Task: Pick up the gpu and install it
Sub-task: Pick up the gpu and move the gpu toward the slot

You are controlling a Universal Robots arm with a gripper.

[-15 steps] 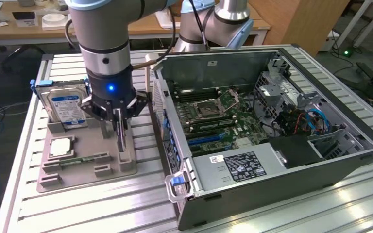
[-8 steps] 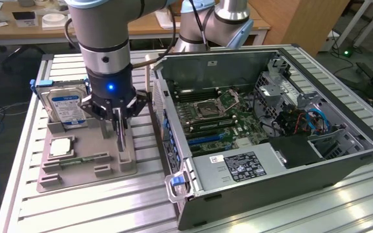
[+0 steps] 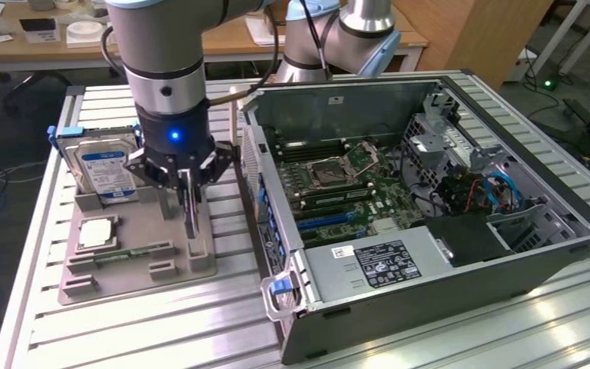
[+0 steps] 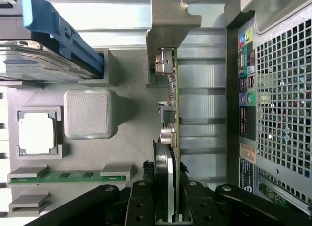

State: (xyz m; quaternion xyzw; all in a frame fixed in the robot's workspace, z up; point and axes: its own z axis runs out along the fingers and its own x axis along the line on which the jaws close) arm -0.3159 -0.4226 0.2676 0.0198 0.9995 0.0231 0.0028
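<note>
Fingers (image 4: 141, 206) clamp the gpu (image 4: 171, 104) edge-on between them, upright at the grey tray (image 4: 131, 138).

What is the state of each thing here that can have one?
gripper: shut on the gpu.
gpu: upright on edge at the tray, gripped from both sides.
hard drive: standing upright in the tray.
processor chip: lying flat in its recess.
memory stick: lying between two supports.
computer case: side open, mainboard exposed.
</note>
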